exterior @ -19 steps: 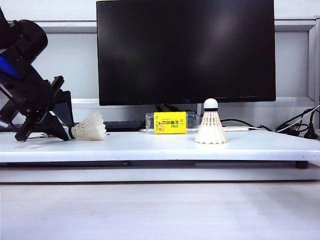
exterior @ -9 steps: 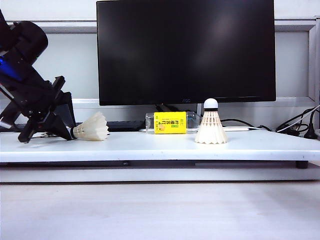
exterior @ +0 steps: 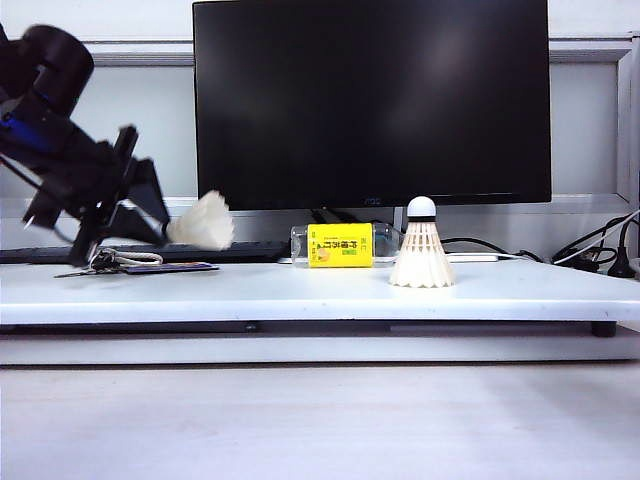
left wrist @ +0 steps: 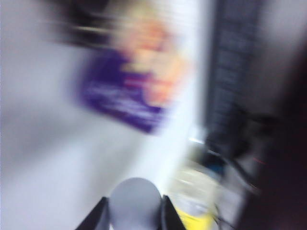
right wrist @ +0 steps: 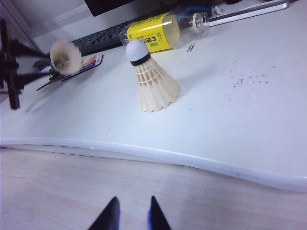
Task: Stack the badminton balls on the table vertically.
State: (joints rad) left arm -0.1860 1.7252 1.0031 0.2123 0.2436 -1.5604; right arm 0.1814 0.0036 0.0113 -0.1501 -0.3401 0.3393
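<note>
You are facing a long white table (exterior: 300, 295) that spans the whole exterior view, with a large black monitor (exterior: 372, 100) behind its middle. Along the table's back edge, a clear bottle with a yellow label (exterior: 340, 245) lies on its side below the monitor, and a dark keyboard (exterior: 240, 250) runs from there toward the table's left end.

Your left arm reaches in over the left end of the table. Its left end effector (exterior: 150, 215) is clenched on the cork tip of one of the badminton balls, the held shuttlecock (exterior: 203, 222). That shuttlecock lies roughly level in the air, clear of the table, its feather skirt pointing toward the middle. The arm and the shuttlecock are both blurred. The left wrist view is badly smeared; you can make out a rounded pale tip between two dark fingers (left wrist: 98, 215), the purple card and a yellow patch of the bottle.

The standing shuttlecock (exterior: 421, 250) rests upright on its skirt on the table, cork tip up, right of the middle and just beside the bottle's neck. It is well apart from the held one.

Under the left arm, a flat purple card (exterior: 180, 267) and a small bunch of keys (exterior: 100, 265) lie on the table.

Your right end effector (right wrist: 130, 215) hangs off the table's front edge, above the wooden floor (right wrist: 96, 191). Its two dark fingertips stand slightly apart with nothing between them, so it is released.
</note>
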